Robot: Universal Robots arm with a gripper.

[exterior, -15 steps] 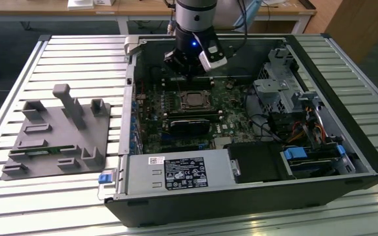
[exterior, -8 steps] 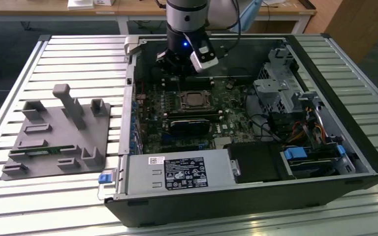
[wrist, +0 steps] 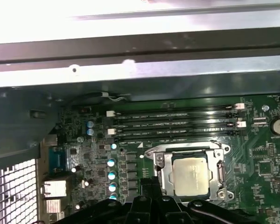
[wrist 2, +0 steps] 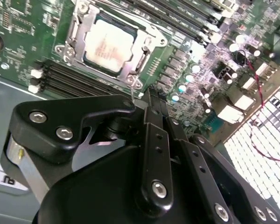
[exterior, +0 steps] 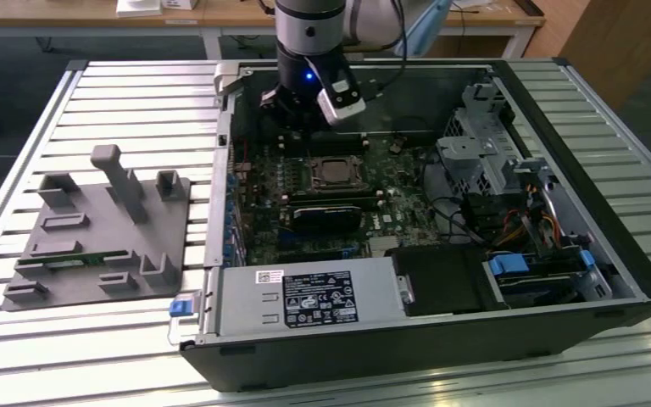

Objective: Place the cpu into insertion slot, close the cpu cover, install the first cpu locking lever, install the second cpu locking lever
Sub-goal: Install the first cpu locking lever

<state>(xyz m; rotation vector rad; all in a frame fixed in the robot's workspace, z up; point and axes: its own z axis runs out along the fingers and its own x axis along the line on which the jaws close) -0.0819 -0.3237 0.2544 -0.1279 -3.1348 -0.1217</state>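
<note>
The cpu (wrist 2: pixel 107 44), a pale silver square, lies in the insertion slot (exterior: pixel 335 172) on the green motherboard (wrist 2: pixel 18 28). The cpu (wrist: pixel 190 175) also shows in the first wrist view. The silvery cpu cover (wrist 2: pixel 142 55) lies flat around it, and its frame (wrist: pixel 164 173) borders the chip. A thin metal lever rod (wrist 2: pixel 131 93) sticks up at the socket's corner, right beside my fingertips. My gripper (wrist 2: pixel 154 93) hovers just off that corner with its black fingers together and nothing visibly between them. In the exterior view the gripper (exterior: pixel 301 119) hangs over the board behind the socket.
Long black memory slots (wrist: pixel 172 123) run beside the socket, and the case wall (wrist: pixel 130 70) rises behind them. Drive bays and cables (exterior: pixel 495 161) fill the exterior view's right. A power supply (exterior: pixel 303 301) sits at the case front. A grey fixture (exterior: pixel 99 229) stands outside the case on the exterior view's left.
</note>
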